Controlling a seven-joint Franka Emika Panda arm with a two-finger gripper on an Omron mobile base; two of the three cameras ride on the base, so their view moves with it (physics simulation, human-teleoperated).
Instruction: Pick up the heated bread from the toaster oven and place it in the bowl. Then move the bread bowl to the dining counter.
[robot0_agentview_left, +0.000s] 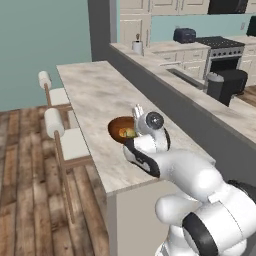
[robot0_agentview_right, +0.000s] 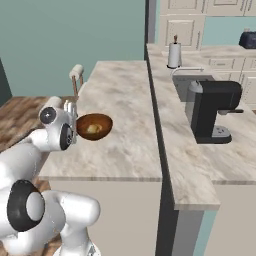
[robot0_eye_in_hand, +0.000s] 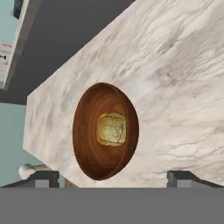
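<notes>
Hand view: your tool (robot0_eye_in_hand: 113, 178) is wide open, empty, above bowl (robot0_eye_in_hand: 83, 131) with bread (robot0_eye_in_hand: 111, 129) on surface (robot0_eye_in_hand: 175, 87). Bowl looks rigid, glossy, likely slippery; grip the rim.

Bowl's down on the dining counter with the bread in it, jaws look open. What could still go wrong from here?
1. The bowl sits near the dining counter edge on the stool side; a nudge might push it off.
2. The open gripper is just clear of the bowl's near rim; retracting sideways may clip or tip it.
3. A jolt might toss out the bread.
</notes>
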